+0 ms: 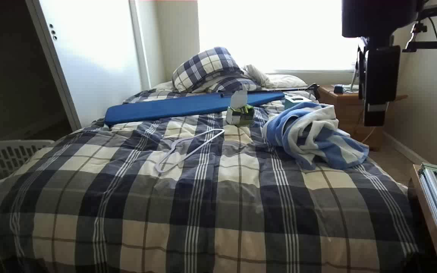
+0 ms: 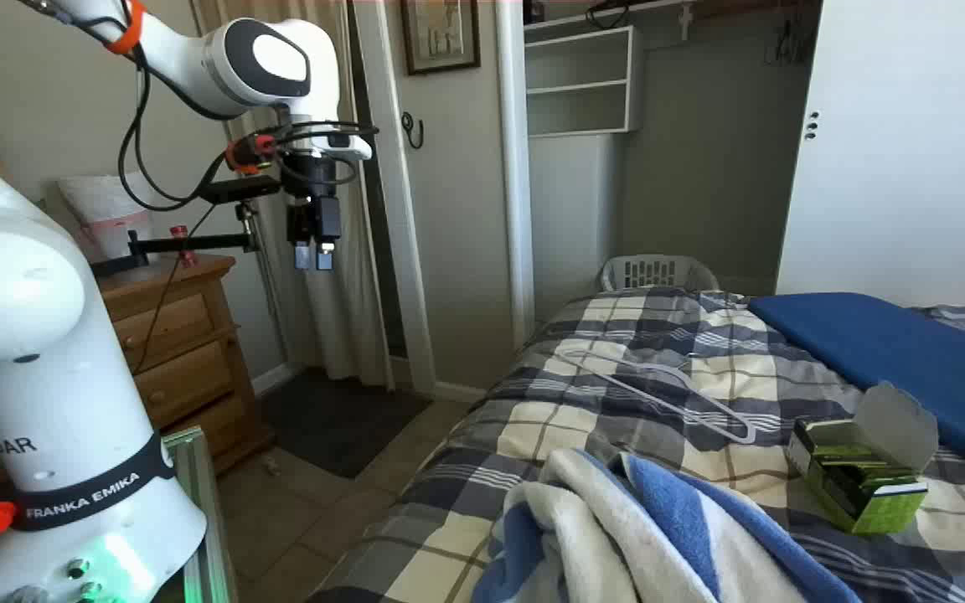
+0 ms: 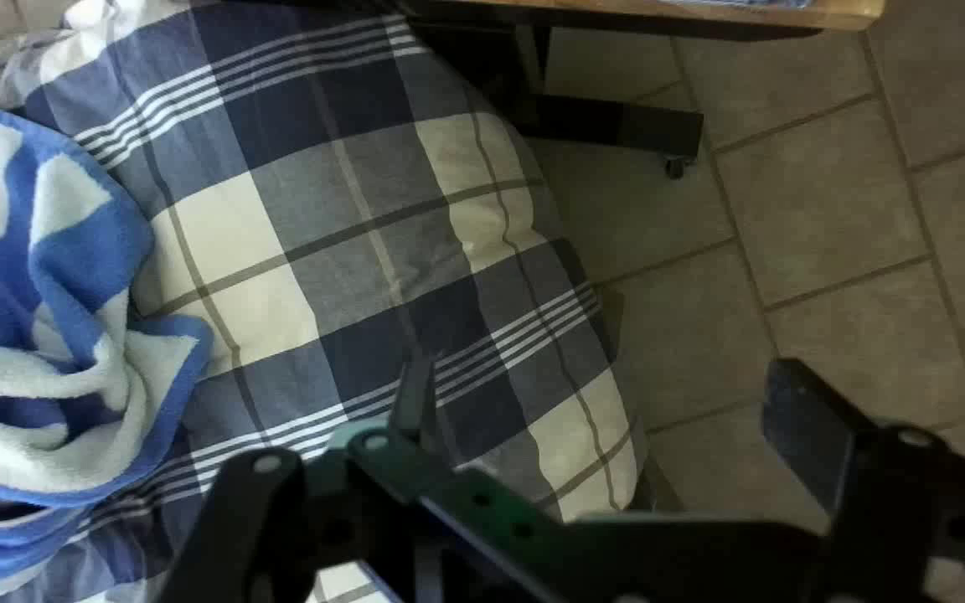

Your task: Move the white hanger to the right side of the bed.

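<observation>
In an exterior view the bottom edge cuts off the striped towel [image 2: 650,536]. The wrist view shows the gripper [image 3: 602,385] with its 2 fingers wide apart; only the exterior views show the white hanger [image 1: 192,151], on the bed [image 1: 230,197], lower in the frame than the gripper and well apart from it.

The large cloth-covered bed [image 1: 237,204] is plaid — navy, grey, cream; the slender triangular hanger [image 2: 658,399] is white, the crumpled fluffy towel [image 1: 305,134] striped blue and white, the long flat board [image 1: 176,107] plain blue.
</observation>
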{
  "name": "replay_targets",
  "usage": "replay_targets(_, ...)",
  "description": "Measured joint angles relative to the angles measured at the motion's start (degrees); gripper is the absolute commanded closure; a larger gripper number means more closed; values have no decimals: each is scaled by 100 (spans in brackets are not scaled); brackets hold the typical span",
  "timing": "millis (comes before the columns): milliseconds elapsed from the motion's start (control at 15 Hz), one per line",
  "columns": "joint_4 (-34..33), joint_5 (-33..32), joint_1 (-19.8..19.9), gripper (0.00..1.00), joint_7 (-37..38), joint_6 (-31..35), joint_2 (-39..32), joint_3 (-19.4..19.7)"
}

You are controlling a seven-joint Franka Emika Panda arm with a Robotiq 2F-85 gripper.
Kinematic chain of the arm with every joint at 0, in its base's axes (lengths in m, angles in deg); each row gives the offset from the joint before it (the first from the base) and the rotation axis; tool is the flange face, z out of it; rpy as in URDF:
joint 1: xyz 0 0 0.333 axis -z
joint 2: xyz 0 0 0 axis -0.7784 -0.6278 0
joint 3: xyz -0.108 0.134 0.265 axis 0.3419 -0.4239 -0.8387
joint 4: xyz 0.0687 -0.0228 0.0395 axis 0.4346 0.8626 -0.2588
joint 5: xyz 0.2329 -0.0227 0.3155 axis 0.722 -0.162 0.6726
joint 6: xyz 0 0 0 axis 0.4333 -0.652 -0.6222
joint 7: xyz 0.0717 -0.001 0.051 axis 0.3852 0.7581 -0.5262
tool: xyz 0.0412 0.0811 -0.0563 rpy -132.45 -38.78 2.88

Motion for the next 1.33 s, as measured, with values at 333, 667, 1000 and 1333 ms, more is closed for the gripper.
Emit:
replay_targets(333, 0, -4, -5, 0, 0, 0, 0, 6)
replay_targets(667, -410, 30, 120, 0, 348, 934, -466, 170)
replay_targets(1000, -1366, 107, 548, 0, 566, 2195, -1732, 731)
replay_targets(1333, -2197, 446, 645, 0, 1162, 3419, -3261, 1101)
